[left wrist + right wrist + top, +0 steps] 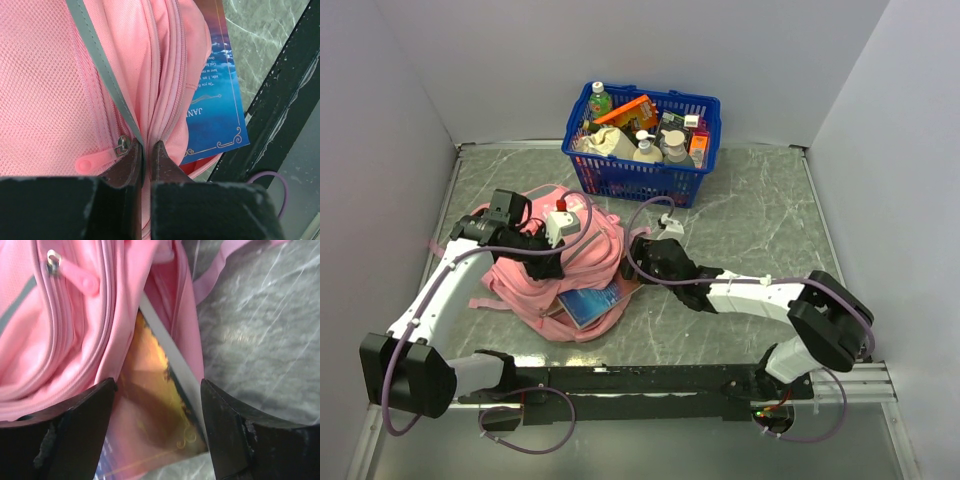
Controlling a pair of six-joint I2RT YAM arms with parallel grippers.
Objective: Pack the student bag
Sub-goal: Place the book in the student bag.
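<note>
The pink student bag (555,270) lies on the table, left of centre. A blue book (590,303) sticks out of its near opening. My left gripper (542,262) is on top of the bag, shut on a fold of pink fabric and grey trim (142,150) beside a zip pull (97,159); the book (217,110) shows to the right. My right gripper (640,250) is open at the bag's right edge. In the right wrist view its fingers (80,425) straddle the book's corner (155,410) in the bag's mouth (165,285), not clamping it.
A blue plastic basket (642,128) full of bottles and packets stands at the back centre. Grey walls enclose the marble table (760,230). A black rail (650,380) runs along the near edge by the arm bases.
</note>
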